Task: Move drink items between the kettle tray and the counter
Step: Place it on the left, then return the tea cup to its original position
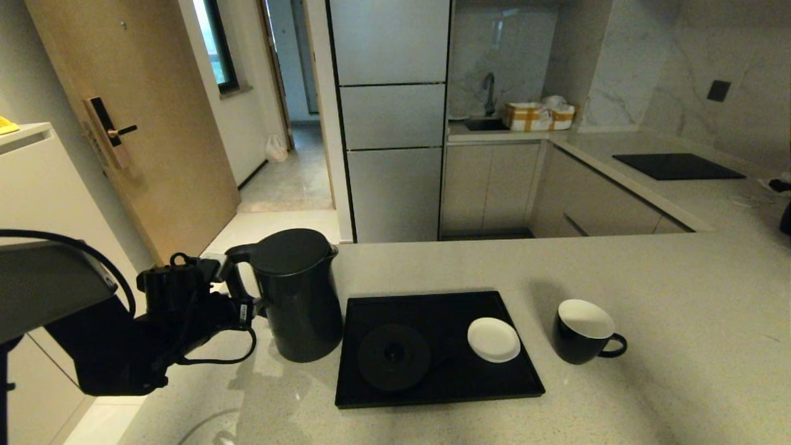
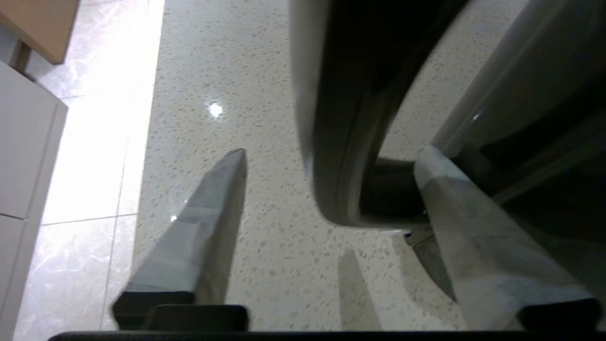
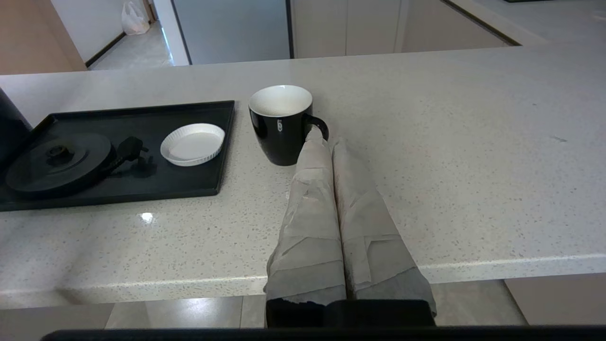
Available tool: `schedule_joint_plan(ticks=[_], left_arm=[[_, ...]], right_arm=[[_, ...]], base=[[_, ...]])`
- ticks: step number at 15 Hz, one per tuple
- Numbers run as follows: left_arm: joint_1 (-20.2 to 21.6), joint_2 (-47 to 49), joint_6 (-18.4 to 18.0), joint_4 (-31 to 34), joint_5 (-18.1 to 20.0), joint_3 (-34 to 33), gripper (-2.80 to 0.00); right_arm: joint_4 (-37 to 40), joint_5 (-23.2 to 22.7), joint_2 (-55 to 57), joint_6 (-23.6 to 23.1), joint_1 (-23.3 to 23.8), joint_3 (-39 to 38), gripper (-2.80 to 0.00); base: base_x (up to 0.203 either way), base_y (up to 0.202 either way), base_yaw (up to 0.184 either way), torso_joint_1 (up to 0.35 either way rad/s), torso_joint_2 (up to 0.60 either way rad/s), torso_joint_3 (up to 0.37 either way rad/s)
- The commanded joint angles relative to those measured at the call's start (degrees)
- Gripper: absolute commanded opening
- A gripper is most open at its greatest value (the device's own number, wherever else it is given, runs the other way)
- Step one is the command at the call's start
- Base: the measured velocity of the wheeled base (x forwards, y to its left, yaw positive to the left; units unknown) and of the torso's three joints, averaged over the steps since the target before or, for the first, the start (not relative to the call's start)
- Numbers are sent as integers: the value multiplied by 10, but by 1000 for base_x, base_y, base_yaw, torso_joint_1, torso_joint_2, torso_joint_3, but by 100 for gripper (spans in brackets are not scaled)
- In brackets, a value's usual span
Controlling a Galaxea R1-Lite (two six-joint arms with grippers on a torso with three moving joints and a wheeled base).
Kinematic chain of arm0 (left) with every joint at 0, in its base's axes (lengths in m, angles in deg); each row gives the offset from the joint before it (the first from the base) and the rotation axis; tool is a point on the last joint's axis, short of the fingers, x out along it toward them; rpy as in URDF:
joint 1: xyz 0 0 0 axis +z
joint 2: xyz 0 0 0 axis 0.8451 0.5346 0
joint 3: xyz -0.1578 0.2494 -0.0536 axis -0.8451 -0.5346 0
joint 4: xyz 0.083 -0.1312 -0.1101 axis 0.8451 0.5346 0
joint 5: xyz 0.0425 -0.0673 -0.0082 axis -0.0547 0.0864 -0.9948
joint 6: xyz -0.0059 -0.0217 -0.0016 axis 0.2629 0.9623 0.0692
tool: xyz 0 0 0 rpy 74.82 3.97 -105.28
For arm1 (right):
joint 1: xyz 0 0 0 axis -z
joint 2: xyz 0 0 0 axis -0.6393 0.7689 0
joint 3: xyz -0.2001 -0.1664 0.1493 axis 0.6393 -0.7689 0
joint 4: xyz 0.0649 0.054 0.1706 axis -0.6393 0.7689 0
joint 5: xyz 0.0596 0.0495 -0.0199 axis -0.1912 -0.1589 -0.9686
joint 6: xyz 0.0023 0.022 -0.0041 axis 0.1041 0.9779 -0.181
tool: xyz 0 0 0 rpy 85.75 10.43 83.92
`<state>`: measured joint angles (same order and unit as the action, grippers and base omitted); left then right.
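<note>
At the left gripper (image 2: 331,156) we see two tapered, tape-wrapped fingers (image 2: 213,203) spread apart, straddling the kettle's smooth loop handle (image 2: 341,142) without pressing on it; one finger sits inside the loop, the other outside. The kettle (image 1: 300,296), tall, matte black with a flat lid, stands upright on the counter (image 1: 680,309) just past these fingers, close beside the tray's near-left edge. In the wrist view its body is cut off and blurred, so only the handle and part of the wall can be made out.

The counter is a glossy, pale, speckled stone. The tray (image 1: 507,377) is flat, rectangular and black with a low rim. On it lie a round black kettle base (image 1: 393,357) and a small white fluted saucer (image 1: 493,339).

Our right gripper (image 3: 322,139) is out of sight from the head camera. Its wrapped fingers are pressed together, holding nothing. Just beyond their tips, the black cup (image 3: 282,124) with its white interior stands on the counter, beside the tray, its handle toward the fingertips; whether they touch is unclear.
</note>
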<state>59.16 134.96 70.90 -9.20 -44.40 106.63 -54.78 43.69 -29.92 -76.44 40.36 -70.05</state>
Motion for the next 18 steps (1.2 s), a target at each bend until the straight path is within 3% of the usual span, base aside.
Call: schedule_joint_plan(ticks=[1,5,11,12,15,16,18], left_arm=[[-1,-5,-1,-13,2,-15,0],[-4,-50,2,-18,4,-52,0],[-4,-195,19,-13,6,-150,0],[-4,-224,23,-11,6,-161,-280],[-5,-362,28,39,4,-193,-280],[-5,-419,32,78,4,-195,-280],[-5,-561,48,215,4,-171,-280]], right_arm=[[0,0,0,0,0,0,-280],[0,0,0,0,0,0,-280],[0,0,0,0,0,0,-280],[0,0,0,0,0,0,-280],[0,0,0,0,-1,0,-280],[0,0,0,0,0,0,-280],[0,0,0,0,0,0,-280]], base=[[0,0,0,0,0,0],[0,0,0,0,0,0],[0,0,0,0,0,0],[0,0,0,0,0,0],[0,0,0,0,0,0],[0,0,0,0,0,0],[0,0,0,0,0,0]])
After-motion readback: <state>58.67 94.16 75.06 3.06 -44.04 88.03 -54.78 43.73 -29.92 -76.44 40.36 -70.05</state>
